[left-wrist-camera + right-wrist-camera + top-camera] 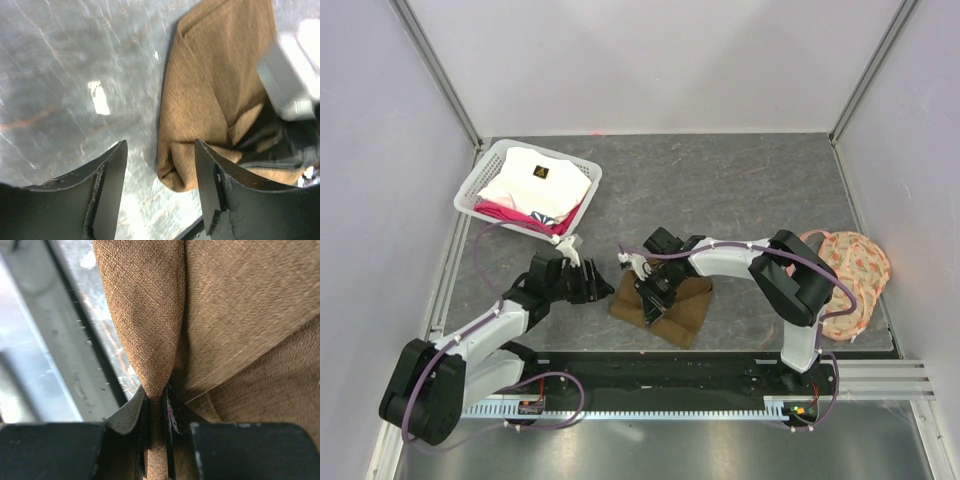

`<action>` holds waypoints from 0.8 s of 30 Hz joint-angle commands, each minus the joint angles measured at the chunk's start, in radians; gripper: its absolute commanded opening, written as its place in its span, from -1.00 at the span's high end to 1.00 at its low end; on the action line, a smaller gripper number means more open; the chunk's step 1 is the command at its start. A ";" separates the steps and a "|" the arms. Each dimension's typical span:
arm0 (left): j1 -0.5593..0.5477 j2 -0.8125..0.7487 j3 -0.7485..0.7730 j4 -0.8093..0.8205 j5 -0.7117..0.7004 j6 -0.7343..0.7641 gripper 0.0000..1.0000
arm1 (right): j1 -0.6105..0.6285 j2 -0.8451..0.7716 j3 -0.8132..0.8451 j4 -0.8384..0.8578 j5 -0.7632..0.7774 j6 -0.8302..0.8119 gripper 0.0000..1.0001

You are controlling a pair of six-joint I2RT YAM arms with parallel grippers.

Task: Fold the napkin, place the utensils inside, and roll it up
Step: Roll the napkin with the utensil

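The olive-brown napkin (680,312) lies folded on the grey table near the front edge. My right gripper (655,305) is over its left part and shut on a pinched fold of the napkin (150,330). My left gripper (603,288) is open and empty, just left of the napkin, and its fingers (112,175) frame the napkin's rolled corner (185,165) without touching it. The gold spoon is not in view.
A white basket (480,178) with a white cloth and pink items stands at the back left. A peach floral fabric piece (855,268) lies at the right. The black front rail (660,365) runs just below the napkin.
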 commanded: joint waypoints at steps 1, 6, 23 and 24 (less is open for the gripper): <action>0.000 -0.080 -0.064 0.114 0.071 -0.021 -0.29 | -0.037 0.087 -0.054 -0.012 -0.137 -0.004 0.66; 0.000 -0.095 -0.121 0.214 0.123 -0.022 -0.36 | -0.077 0.133 -0.057 0.012 -0.212 -0.013 0.66; -0.002 0.187 -0.084 0.406 0.286 0.037 -0.34 | -0.193 0.330 -0.011 0.026 -0.351 -0.047 0.69; -0.002 0.198 -0.081 0.412 0.295 0.041 -0.33 | -0.195 0.333 -0.010 0.026 -0.352 -0.049 0.69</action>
